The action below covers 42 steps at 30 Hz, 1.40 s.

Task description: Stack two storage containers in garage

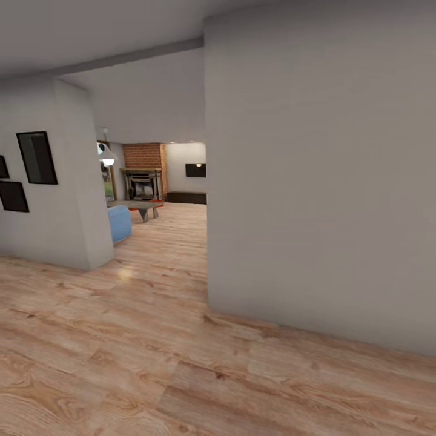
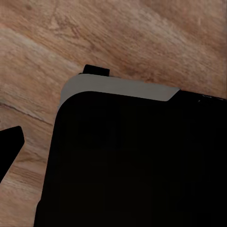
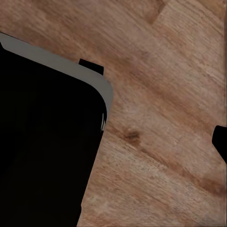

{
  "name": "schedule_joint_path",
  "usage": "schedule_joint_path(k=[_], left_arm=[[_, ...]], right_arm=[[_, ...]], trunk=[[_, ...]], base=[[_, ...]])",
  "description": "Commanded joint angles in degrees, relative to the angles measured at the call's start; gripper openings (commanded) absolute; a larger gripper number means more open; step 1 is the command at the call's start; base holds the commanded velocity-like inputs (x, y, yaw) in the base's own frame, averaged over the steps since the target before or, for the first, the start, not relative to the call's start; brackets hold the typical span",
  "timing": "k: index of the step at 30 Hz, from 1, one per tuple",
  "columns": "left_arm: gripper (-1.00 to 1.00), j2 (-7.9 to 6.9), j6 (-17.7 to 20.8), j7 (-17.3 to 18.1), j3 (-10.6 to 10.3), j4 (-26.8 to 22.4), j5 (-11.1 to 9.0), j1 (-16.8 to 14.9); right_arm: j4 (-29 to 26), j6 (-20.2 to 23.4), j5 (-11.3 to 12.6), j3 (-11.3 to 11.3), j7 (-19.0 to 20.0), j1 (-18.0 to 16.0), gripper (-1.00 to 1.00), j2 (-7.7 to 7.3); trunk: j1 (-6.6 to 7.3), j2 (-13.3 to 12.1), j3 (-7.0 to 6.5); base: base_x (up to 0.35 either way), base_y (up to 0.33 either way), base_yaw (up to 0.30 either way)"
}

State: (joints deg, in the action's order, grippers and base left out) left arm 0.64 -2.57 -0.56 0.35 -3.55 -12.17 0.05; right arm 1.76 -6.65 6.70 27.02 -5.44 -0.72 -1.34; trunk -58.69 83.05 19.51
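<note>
We stand in a hallway, beside a grey wall [image 1: 315, 181]. The living room lies ahead, beyond the wall, with the fireplace [image 1: 143, 183] and a blue sofa [image 1: 119, 223]. We cannot make out the containers there, so neither arm is nearer yet. Both wrist views look down at the wood floor [image 3: 165, 94]; both jaws stand open.

Ahead of me, bare wood plank flooring [image 1: 151, 339] lies open. At 1 o'clock a grey wall [image 1: 321, 181] blocks passage. At 10 o'clock a wall corner [image 1: 79, 181] stands. Between them, at 12 o'clock, a passage opens toward the blue sofa [image 1: 119, 223], low table [image 1: 144, 208] and fireplace [image 1: 143, 183].
</note>
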Motion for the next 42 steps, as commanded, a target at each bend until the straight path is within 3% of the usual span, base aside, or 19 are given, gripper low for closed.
schedule_joint_path(k=[1, 42], left_arm=[[1.0, 0.01, -0.1, -0.06, 0.0, -0.05, -0.33, 0.01], [1.0, 0.06, -0.07, -0.06, -0.01, -0.05, -0.4, 0.03]], right_arm=[[0.18, -0.38, 0.59, 0.49, -0.01, -0.07, 1.0, 0.02], [0.18, -0.38, 0.59, 0.49, -0.1, -0.07, 1.0, 0.05]], trunk=[[-0.04, 0.03, 0.06], [-0.04, 0.03, 0.06]], base=[[0.324, 0.0, 0.27], [0.324, 0.059, 0.269]])
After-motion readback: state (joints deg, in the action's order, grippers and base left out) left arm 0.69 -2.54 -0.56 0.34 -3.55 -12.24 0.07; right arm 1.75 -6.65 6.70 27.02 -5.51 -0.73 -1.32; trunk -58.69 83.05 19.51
